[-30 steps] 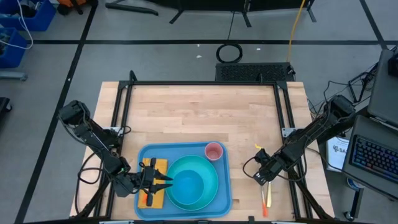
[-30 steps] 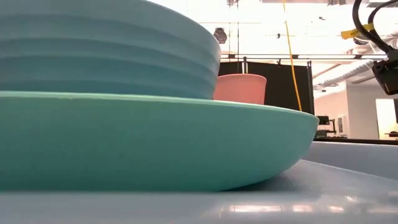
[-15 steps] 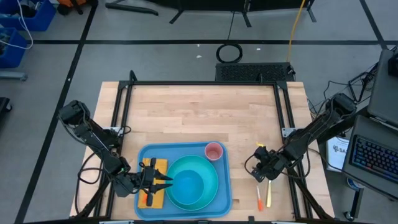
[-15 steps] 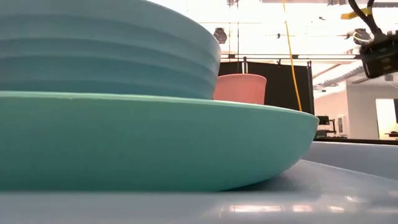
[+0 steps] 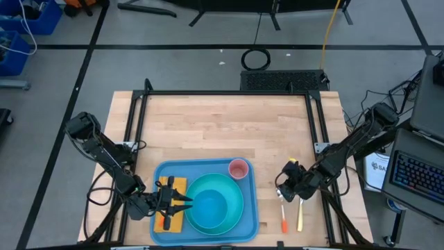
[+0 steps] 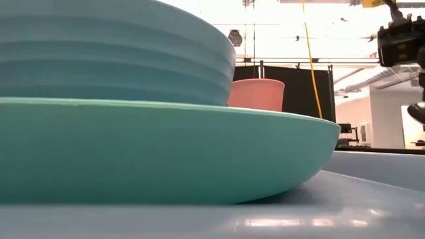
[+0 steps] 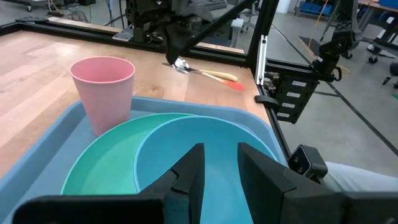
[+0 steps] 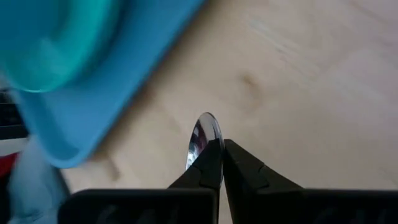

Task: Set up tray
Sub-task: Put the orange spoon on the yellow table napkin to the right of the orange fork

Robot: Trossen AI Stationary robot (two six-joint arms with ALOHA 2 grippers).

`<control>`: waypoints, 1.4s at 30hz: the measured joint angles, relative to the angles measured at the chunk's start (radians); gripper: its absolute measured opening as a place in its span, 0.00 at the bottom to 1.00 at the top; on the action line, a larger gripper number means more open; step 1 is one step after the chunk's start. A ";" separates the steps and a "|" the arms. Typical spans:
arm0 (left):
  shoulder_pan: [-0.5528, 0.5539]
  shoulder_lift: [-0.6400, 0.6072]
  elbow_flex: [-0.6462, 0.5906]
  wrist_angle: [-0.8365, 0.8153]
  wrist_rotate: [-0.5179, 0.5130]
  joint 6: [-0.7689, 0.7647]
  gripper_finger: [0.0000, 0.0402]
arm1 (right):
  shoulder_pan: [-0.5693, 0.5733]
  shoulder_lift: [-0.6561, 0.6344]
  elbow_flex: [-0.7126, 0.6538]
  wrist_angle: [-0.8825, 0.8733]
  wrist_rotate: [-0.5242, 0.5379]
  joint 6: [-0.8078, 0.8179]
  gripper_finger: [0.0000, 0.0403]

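The left gripper (image 5: 182,204) has not moved in the last second. It rests low over the near left part of the tray (image 5: 161,173), above the napkin (image 5: 177,183) and at the edge of the bowl (image 5: 211,208). Its fingers (image 7: 189,171) are partly spread, and I see nothing between them.

The tray lies at the near edge of the table (image 5: 222,128), a little left of the middle. It holds the napkin, the plate (image 5: 232,191) with the bowl on it, and the cup (image 5: 238,169) at its far right corner.

The change is on the right. The right gripper (image 5: 284,195) has moved left, toward the tray, and 1 of the 2 utensils (image 5: 291,221) has come with it: the one with the orange handle, now nearer the tray than before, while the one with the yellow handle has stayed in place. Its fingers (image 8: 211,163) are pressed together on a spoon (image 8: 200,138). In my judgement, the cutlery is being brought to the tray, the last part of the setting.

The gripper is just beside the right rim of the tray, not yet over it.
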 joint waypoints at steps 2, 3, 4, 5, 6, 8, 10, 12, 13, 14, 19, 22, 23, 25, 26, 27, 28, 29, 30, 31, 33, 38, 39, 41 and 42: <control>0.000 0.000 0.000 0.000 0.000 0.002 0.25 | 0.000 0.000 0.000 0.063 0.019 -0.032 0.00; 0.000 0.000 0.000 0.000 0.000 0.002 0.25 | 0.000 0.000 0.000 0.092 0.025 -0.051 0.00; 0.000 0.000 0.000 0.000 0.000 0.002 0.25 | 0.000 0.000 0.000 0.113 0.039 -0.067 0.00; 0.000 0.000 0.000 0.000 0.000 0.002 0.25 | 0.000 0.000 0.000 0.129 0.044 -0.081 0.00; 0.000 0.000 0.000 0.000 0.000 0.002 0.25 | 0.000 0.000 0.000 0.143 0.045 -0.095 0.00; 0.000 0.000 0.000 0.000 0.000 0.001 0.25 | 0.000 0.000 0.000 0.165 0.051 -0.109 0.00; 0.000 0.000 0.000 0.000 0.000 0.001 0.25 | 0.000 0.000 0.000 0.187 0.073 -0.132 0.00; 0.000 0.000 0.000 0.000 0.000 0.002 0.25 | 0.000 0.000 0.000 0.222 0.094 -0.160 0.00; 0.000 0.000 0.000 0.000 0.000 0.002 0.25 | 0.000 0.000 0.000 0.242 0.097 -0.177 0.00; 0.000 0.000 0.000 0.000 0.000 0.002 0.25 | 0.000 0.000 0.000 0.261 0.105 -0.193 0.00; 0.000 0.000 0.000 0.000 0.000 0.002 0.25 | 0.000 0.000 0.000 0.339 0.146 -0.258 0.00; 0.000 0.000 0.000 0.000 0.000 0.002 0.25 | 0.000 0.000 0.000 0.393 0.150 -0.296 0.00; 0.000 0.000 0.000 0.000 0.000 0.002 0.25 | 0.000 0.000 0.000 0.413 0.157 -0.310 0.00; 0.000 0.000 0.000 0.000 0.000 0.002 0.25 | 0.000 0.000 0.000 0.452 0.178 -0.338 0.00; 0.000 0.000 0.000 0.000 0.000 0.002 0.25 | 0.000 0.000 0.000 0.470 0.182 -0.354 0.00; 0.000 0.000 0.000 0.000 0.000 0.002 0.25 | 0.000 0.000 0.000 0.484 0.194 -0.368 0.00; 0.000 0.000 0.000 0.000 0.000 0.002 0.25 | 0.000 0.001 0.000 0.496 0.204 -0.381 0.00; 0.000 0.000 0.000 0.000 0.000 0.002 0.25 | 0.000 0.002 0.000 0.511 0.214 -0.392 0.00; 0.000 0.000 0.000 0.000 0.000 0.002 0.25 | 0.000 0.003 0.000 0.525 0.225 -0.406 0.00; 0.000 0.000 0.000 0.000 0.000 0.003 0.25 | 0.000 0.003 0.000 0.540 0.226 -0.420 0.00; 0.000 0.000 0.000 0.000 -0.003 0.003 0.25 | 0.000 0.008 0.000 0.584 0.229 -0.451 0.00; 0.000 0.000 0.000 0.000 -0.003 0.004 0.25 | 0.000 0.038 0.001 0.735 0.252 -0.544 0.00; 0.000 0.000 0.000 0.000 -0.004 0.004 0.25 | 0.000 0.046 0.001 0.765 0.254 -0.565 0.00; 0.000 0.000 0.000 0.000 -0.005 0.004 0.25 | -0.001 0.068 0.001 0.831 0.254 -0.603 0.00; 0.000 0.000 0.000 0.000 -0.005 0.004 0.25 | -0.003 0.080 0.001 0.866 0.254 -0.621 0.00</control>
